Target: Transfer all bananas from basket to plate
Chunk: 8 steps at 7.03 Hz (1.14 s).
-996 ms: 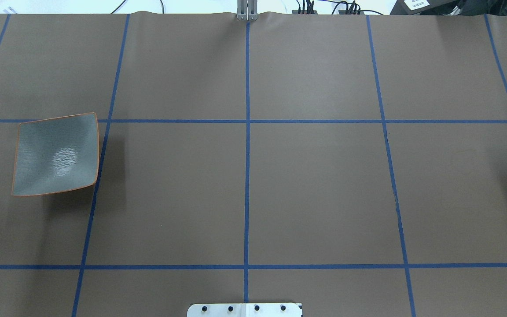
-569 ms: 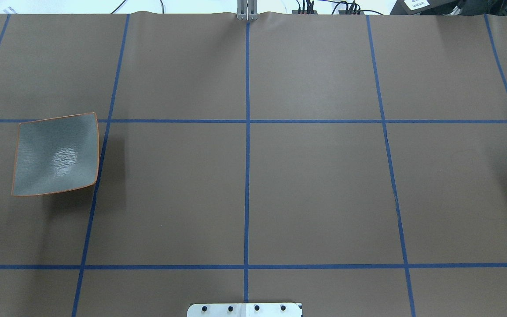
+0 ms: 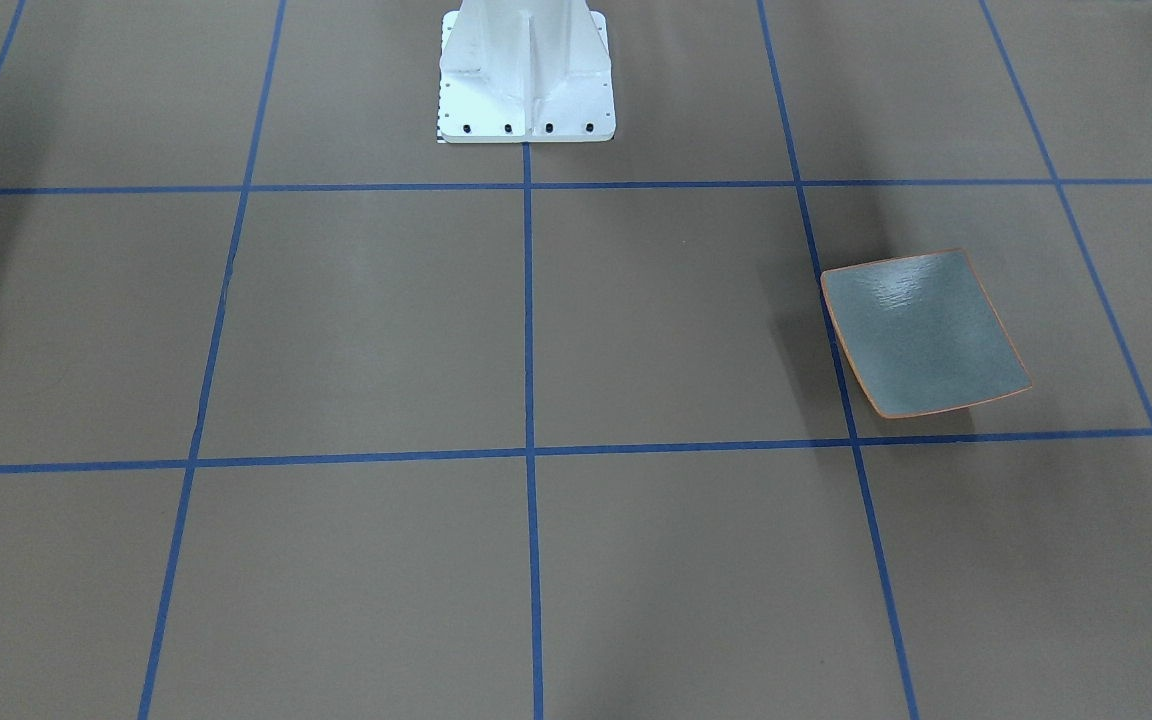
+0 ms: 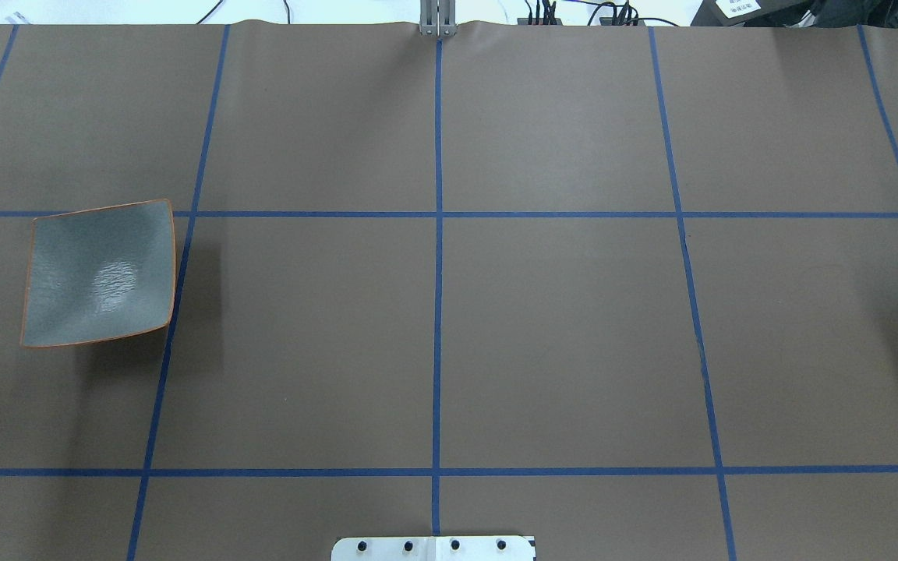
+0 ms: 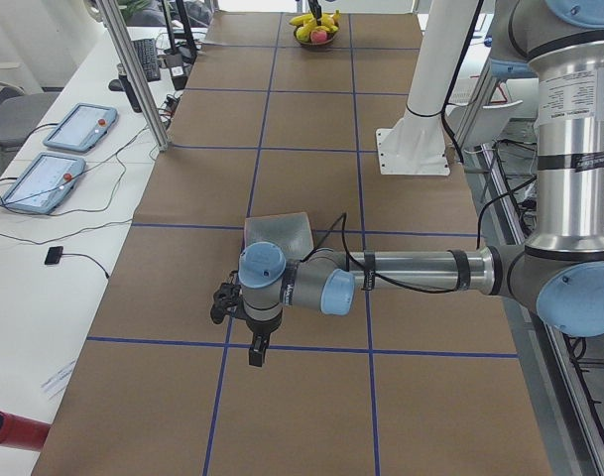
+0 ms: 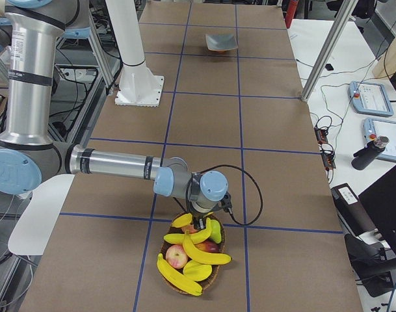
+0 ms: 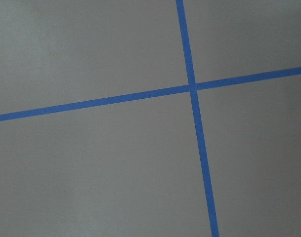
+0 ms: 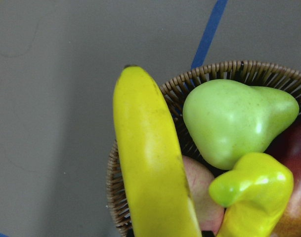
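Observation:
The grey-blue plate (image 4: 98, 273) with an orange rim lies empty on the robot's left side of the table; it also shows in the front view (image 3: 921, 335) and the left view (image 5: 279, 235). The wicker basket (image 6: 214, 278) stands at the table's right end and holds several bananas (image 6: 178, 274). In the right wrist view a banana (image 8: 150, 163) reaches over the basket rim (image 8: 224, 69). My right gripper (image 6: 199, 227) hangs just above the basket; I cannot tell its state. My left gripper (image 5: 256, 353) hovers over bare table near the plate; its state is unclear.
A green pear (image 8: 234, 118) and red apples (image 6: 177, 257) share the basket. The white robot pedestal (image 3: 526, 70) stands at the table's robot side. Metal posts (image 5: 133, 79) and tablets (image 5: 78, 127) stand beside the table on the operators' side.
A dark shape at the overhead view's right edge has slipped slightly further out of frame. The plate has not moved.

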Available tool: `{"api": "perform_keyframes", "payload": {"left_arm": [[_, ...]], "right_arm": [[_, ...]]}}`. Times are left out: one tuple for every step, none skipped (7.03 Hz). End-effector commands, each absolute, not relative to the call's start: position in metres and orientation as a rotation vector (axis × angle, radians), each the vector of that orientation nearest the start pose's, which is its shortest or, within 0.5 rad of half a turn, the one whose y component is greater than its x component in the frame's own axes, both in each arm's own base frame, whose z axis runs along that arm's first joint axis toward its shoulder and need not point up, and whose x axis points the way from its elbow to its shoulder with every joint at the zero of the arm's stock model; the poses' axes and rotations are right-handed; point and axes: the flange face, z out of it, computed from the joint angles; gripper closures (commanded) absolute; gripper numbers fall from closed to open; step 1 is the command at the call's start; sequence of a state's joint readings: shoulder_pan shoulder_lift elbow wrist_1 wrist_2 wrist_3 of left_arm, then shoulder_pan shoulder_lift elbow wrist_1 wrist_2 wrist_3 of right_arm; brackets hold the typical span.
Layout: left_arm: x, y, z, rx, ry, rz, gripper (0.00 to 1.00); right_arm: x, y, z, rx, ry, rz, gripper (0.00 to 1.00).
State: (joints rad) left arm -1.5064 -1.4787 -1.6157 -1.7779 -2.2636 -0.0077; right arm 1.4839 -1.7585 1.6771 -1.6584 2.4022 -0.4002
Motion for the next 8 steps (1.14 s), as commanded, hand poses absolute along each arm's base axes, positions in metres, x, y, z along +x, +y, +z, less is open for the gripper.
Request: {"api": "perform_keyframes", "payload": {"left_arm": [[-0.040,-0.467,0.663,0.130,0.697,0.110,0.00],[-0.040,-0.467,0.664,0.128,0.697,0.108,0.00],[-0.039,-0.472,0.658,0.138,0.698,0.112,0.00],[-0.037,-0.492,0.640,0.171,0.697,0.121,0.00],[-0.033,-0.506,0.626,0.186,0.700,0.121,0.00],[-0.013,-0.515,0.617,0.170,0.708,0.089,0.00],[0.031,-0.534,0.597,0.136,0.723,0.066,0.00],[0.054,-0.549,0.577,0.130,0.739,0.030,0.00]], "right_arm": [[0.048,-0.384,0.658,0.020,-0.845,-0.346,1.00],[0.064,-0.380,0.625,0.030,-0.845,-0.305,1.00],[0.072,-0.388,0.592,0.041,-0.844,-0.284,1.00],[0.070,-0.414,0.568,0.074,-0.876,-0.288,1.00],[0.053,-0.437,0.544,0.106,-0.960,-0.302,1.00],[0.029,-0.460,0.517,0.103,-0.994,-0.302,1.00],[-0.001,-0.483,0.482,0.082,-1.007,-0.277,1.00],[-0.027,-0.501,0.450,0.071,-1.043,-0.272,1.00]]}}
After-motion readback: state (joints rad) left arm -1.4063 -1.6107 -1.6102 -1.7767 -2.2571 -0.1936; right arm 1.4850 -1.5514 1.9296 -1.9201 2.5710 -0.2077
